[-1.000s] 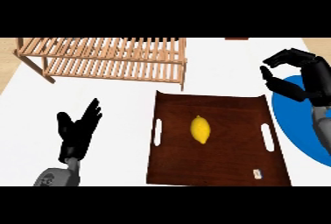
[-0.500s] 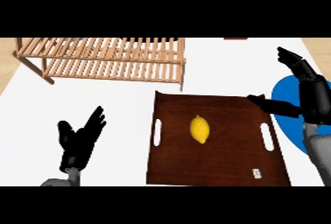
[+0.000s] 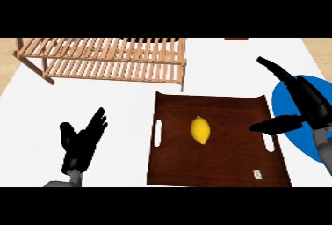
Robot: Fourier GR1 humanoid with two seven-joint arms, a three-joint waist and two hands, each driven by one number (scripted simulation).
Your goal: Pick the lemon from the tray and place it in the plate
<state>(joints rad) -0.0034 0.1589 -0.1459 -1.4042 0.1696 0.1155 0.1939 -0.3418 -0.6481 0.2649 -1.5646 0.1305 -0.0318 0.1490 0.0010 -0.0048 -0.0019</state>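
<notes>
Both hands were matte black with slender, segmented fingers: the left hand (image 3: pixel 81 143) left of the tray (image 3: pixel 220 167), the right hand (image 3: pixel 299 103) at its right edge. Each joined a grey forearm.

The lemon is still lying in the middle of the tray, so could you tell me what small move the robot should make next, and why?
Probably the right hand should move left and down over the lemon. That hand is open, above the tray's right edge by the blue plate, and touches nothing. The left hand rests open on the counter's left.
</notes>
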